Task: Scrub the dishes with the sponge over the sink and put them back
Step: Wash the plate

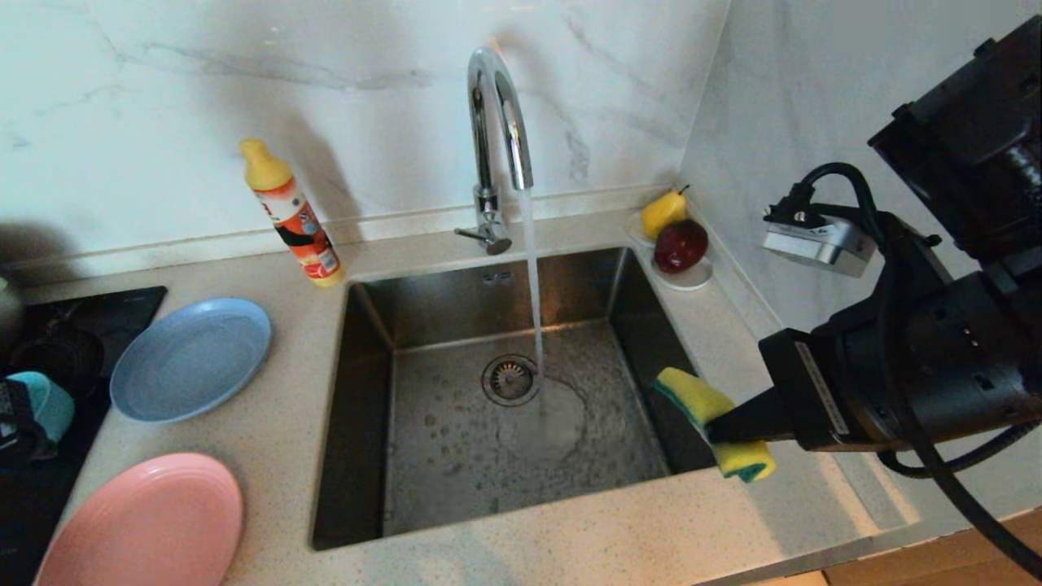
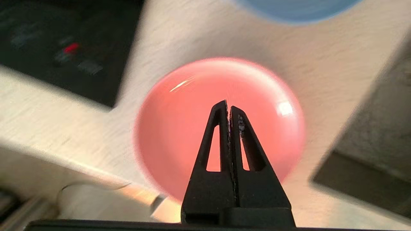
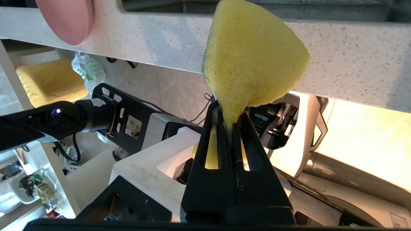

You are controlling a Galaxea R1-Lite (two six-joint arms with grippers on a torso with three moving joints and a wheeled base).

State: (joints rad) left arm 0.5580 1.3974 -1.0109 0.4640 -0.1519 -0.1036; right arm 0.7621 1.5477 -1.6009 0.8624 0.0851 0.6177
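Observation:
My right gripper [image 1: 718, 429] is shut on the yellow sponge with a green layer [image 1: 707, 400], held at the right rim of the steel sink [image 1: 358, 423]. The sponge [image 3: 253, 61] bulges out beyond the pinching right gripper [image 3: 229, 123]. On the counter left of the sink lie the light-blue plate [image 1: 191, 358] and, nearer, the pink plate [image 1: 146, 525]. The teal bowl [image 1: 47, 403] sits at the far left edge. My left gripper [image 2: 228, 106] hovers shut and empty above the pink plate [image 2: 179, 128]; the head view shows it at the far left edge.
Water runs from the curved chrome tap [image 1: 496, 122] into the sink near the drain strainer [image 1: 510, 379]. An orange detergent bottle [image 1: 293, 216] stands behind the blue plate. A white saucer [image 1: 692, 278] with a pear and an apple sits at the back right corner. A black hob [image 1: 81, 317] lies far left.

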